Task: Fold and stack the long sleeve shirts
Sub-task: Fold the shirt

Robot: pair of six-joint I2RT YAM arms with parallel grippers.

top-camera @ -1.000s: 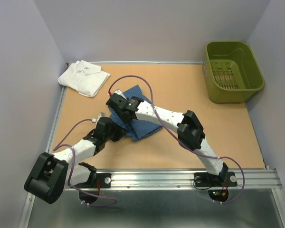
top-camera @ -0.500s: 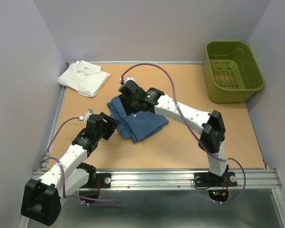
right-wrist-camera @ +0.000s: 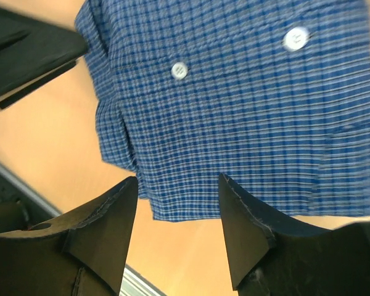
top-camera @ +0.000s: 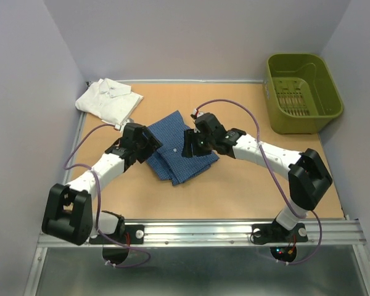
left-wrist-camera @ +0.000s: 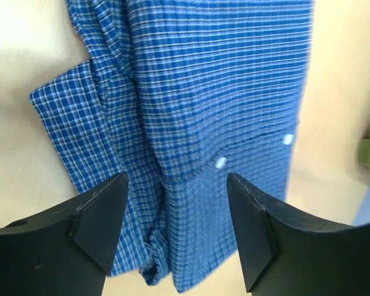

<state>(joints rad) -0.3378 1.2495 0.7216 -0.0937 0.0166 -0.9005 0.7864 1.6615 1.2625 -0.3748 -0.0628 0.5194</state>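
Blue checked shirt [top-camera: 184, 159] is lying folded on the bench [top-camera: 253, 182], with left hand [top-camera: 152, 144] and right hand [top-camera: 189, 144] hovering over it, both spread, gripping nothing. White shirt [top-camera: 109, 101] is sitting off beyond its far-left corner.

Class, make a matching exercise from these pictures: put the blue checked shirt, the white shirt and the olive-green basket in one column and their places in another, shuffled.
Column 1:
1. blue checked shirt
2. white shirt
3. olive-green basket

Column 2:
A. far right corner
B. far left corner
C. middle of the table

Pairs: 1-C, 2-B, 3-A
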